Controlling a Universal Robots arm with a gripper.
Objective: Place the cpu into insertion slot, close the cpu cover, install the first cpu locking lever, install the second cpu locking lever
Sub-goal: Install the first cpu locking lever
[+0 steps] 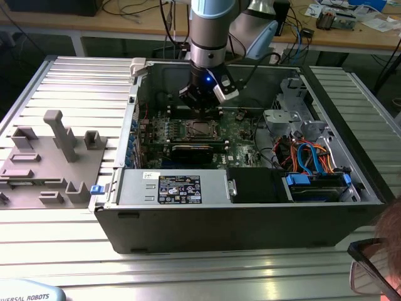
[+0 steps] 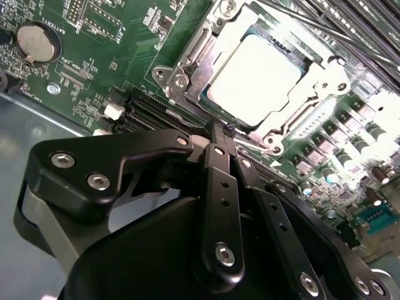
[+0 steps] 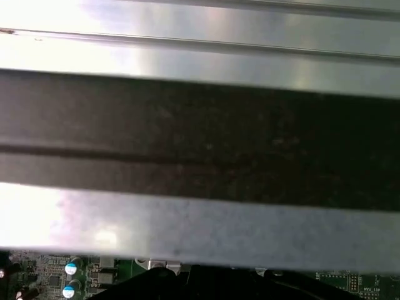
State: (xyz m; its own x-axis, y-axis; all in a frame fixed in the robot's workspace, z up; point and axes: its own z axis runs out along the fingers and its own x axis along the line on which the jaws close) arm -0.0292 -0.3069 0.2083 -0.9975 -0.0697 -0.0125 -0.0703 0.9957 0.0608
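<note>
In the second wrist view the gripper (image 2: 215,134) has its fingers pressed together, empty, its tip just beside the insertion slot (image 2: 187,78). There the cpu (image 2: 253,78), pale dull silver, lies under the closed cpu cover (image 2: 284,128). No lettering on it can be read.

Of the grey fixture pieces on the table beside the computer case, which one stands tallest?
The T-shaped post at the exterior view's left; the other grey fixture blocks around it are low.

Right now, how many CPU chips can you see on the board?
1: the cpu lies in the insertion slot, framed by the cpu cover, just beyond the claw. The claw hides some board.
</note>
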